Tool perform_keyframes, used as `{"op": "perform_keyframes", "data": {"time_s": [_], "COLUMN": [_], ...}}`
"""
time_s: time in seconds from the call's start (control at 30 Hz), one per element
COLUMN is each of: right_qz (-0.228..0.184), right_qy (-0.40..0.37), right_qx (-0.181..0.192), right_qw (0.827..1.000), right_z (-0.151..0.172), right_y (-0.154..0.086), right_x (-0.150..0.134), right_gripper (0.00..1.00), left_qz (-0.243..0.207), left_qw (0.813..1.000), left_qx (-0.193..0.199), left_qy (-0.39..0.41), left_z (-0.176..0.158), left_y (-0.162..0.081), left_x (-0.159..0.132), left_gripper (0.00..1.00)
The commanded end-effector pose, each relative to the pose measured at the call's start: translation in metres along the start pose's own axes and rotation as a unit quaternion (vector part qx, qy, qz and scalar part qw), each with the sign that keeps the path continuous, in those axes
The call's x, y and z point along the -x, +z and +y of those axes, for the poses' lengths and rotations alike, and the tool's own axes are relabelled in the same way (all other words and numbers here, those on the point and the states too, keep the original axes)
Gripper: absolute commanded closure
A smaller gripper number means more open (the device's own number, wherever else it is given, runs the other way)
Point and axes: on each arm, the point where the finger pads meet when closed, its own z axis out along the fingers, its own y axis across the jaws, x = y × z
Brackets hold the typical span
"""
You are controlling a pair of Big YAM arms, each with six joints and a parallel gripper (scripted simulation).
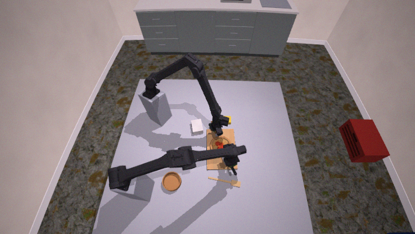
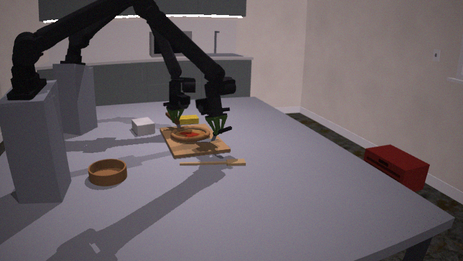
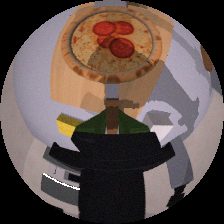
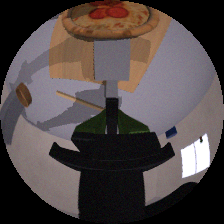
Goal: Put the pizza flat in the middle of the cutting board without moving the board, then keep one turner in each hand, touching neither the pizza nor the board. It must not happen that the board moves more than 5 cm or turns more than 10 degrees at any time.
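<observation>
The pizza with red pepperoni lies flat on the wooden cutting board, on the board's far half; it also shows in the exterior view. My left gripper is at the board's far edge, shut on a wooden-handled turner whose blade is under the pizza. My right gripper is over the board's near part, shut on a black-handled turner with a wide grey blade pointing at the pizza. I cannot tell if the right blade touches the pizza.
A wooden spatula lies on the table just in front of the board. A wooden bowl sits near the right arm's base. A white block and a yellow block stand behind the board. A red crate is on the floor.
</observation>
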Motion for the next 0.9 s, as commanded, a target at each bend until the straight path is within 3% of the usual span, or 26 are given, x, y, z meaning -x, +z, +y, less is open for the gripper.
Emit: {"op": "perform_keyframes", "data": {"time_s": [0.0, 0.07, 0.27, 0.37, 0.5, 0.53, 0.7, 0.73, 0.8, 0.87], "right_qz": [-0.001, 0.001, 0.005, 0.000, 0.002, 0.003, 0.005, 0.005, 0.004, 0.002], "right_qy": [0.015, 0.021, 0.022, 0.006, 0.013, 0.015, 0.025, 0.023, 0.009, 0.011], "right_qx": [-0.034, -0.041, -0.040, -0.033, -0.048, -0.031, -0.049, -0.045, -0.015, -0.028], "right_qw": [0.999, 0.999, 0.999, 0.999, 0.999, 0.999, 0.998, 0.999, 1.000, 1.000], "right_z": [-0.026, -0.037, -0.033, -0.028, -0.040, -0.024, -0.040, -0.038, -0.020, -0.026], "right_y": [-0.036, -0.044, -0.036, -0.041, -0.048, -0.025, -0.035, -0.034, -0.002, -0.008], "right_x": [-0.032, -0.044, -0.052, -0.035, -0.039, -0.052, -0.073, -0.074, -0.058, -0.054], "right_gripper": [0.94, 0.94, 0.94, 0.94, 0.94, 0.94, 0.94, 0.94, 0.94, 0.94], "left_qz": [-0.021, -0.020, -0.018, -0.021, -0.021, -0.021, -0.022, -0.023, -0.023, -0.023], "left_qw": [0.999, 0.999, 1.000, 0.999, 0.999, 0.999, 0.999, 0.999, 0.999, 0.999], "left_qx": [0.024, 0.023, 0.021, 0.025, 0.024, 0.024, 0.025, 0.026, 0.026, 0.026], "left_qy": [-0.011, -0.011, -0.012, -0.013, -0.013, -0.013, -0.014, -0.014, -0.014, -0.014], "left_z": [0.029, 0.028, 0.027, 0.029, 0.029, 0.029, 0.030, 0.030, 0.031, 0.031], "left_y": [-0.025, -0.024, -0.023, -0.024, -0.024, -0.024, -0.024, -0.024, -0.025, -0.025], "left_x": [0.015, 0.014, 0.012, 0.014, 0.014, 0.014, 0.013, 0.013, 0.014, 0.013], "left_gripper": [0.94, 0.94, 0.94, 0.94, 0.94, 0.94, 0.94, 0.94, 0.94, 0.94]}}
